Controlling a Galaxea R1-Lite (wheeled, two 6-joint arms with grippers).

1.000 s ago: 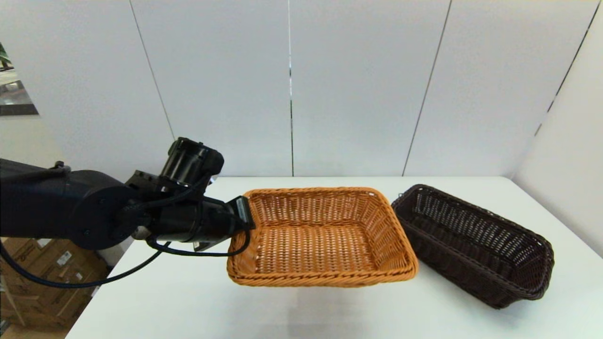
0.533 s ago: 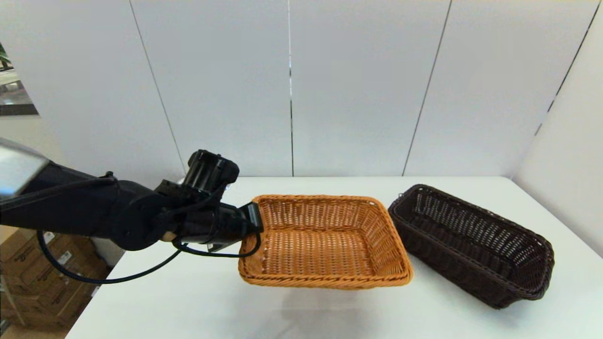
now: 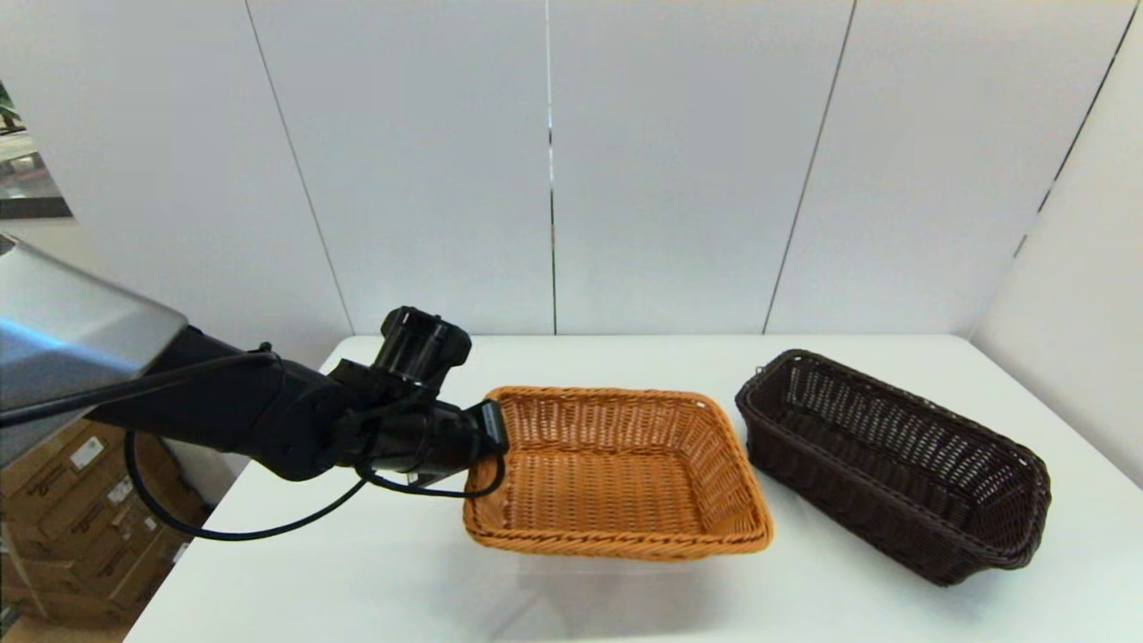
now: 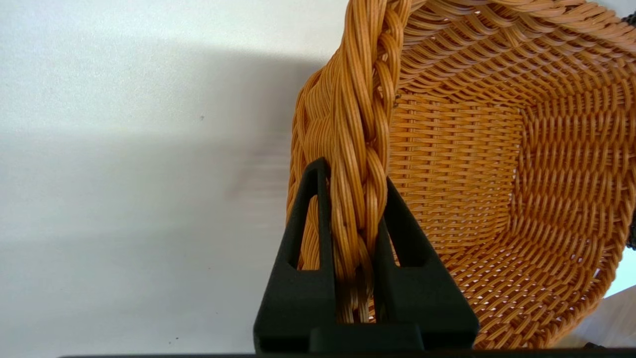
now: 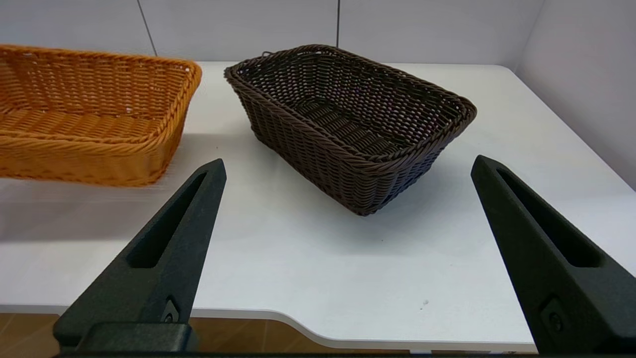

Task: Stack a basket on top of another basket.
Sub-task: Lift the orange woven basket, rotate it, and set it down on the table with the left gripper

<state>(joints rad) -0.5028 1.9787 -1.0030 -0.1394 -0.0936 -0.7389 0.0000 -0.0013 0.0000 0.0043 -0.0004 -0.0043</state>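
White wall panels with thin dark seams close off the far side and the robot's right of the white table (image 3: 625, 353), past whose near edge a brown floor shows in the right wrist view. Cardboard boxes (image 3: 62, 527) stand on the floor off the table's left corner; their labels are too small to read. On the table's right part sits the dark brown basket (image 3: 893, 464), angled, its rim near the orange basket (image 3: 616, 473). That one is held above the tabletop, casting a shadow below it. The left gripper (image 4: 354, 199) is clamped on its braided left rim. The right gripper (image 5: 348, 209), spread wide and holding nothing, hangs at the table's near edge facing the dark basket.
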